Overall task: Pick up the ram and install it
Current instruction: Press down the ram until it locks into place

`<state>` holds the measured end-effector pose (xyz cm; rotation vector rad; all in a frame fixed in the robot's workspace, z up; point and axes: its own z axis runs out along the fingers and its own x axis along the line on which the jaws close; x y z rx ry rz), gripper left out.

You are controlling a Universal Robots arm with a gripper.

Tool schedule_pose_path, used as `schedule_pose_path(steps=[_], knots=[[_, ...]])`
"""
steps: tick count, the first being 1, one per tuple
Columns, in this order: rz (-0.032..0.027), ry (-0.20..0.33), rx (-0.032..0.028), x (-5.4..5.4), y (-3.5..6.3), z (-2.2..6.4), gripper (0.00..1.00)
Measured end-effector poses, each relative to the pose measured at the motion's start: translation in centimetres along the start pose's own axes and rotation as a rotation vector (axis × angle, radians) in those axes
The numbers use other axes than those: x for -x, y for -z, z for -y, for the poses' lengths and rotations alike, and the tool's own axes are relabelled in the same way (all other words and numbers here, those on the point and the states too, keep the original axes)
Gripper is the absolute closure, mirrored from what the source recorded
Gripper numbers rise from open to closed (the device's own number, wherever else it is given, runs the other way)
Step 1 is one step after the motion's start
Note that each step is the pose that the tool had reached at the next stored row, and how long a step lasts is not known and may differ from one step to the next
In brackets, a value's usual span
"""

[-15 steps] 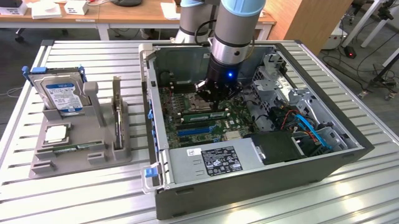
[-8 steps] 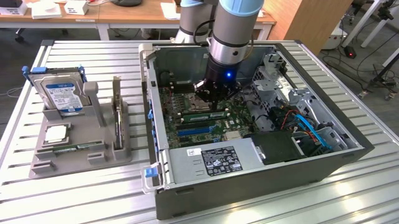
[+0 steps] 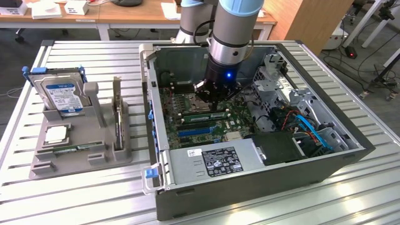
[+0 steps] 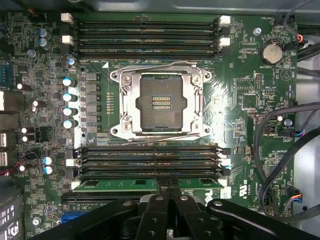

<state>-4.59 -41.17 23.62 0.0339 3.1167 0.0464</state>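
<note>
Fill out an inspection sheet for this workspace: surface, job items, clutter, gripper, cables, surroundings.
Surface: slatted metal table carrying an open computer case and a grey parts holder.
Job's things: ram lies along a motherboard slot, beside the empty CPU socket.
Clutter: hard drive upright in the holder; a second green stick stands on its long edge there.
Gripper: gripper shut, fingertips at the ram's upper edge, inside the case.
Cables: blue cable and black leads in the case.
Surroundings: wooden desks behind; dark floor.
</note>
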Motion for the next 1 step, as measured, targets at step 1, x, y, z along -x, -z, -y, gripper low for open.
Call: schedule_pose_path(steps=[1], knots=[[0.0000,0.000,0.0000,0.00,0.00,0.00,0.91]])
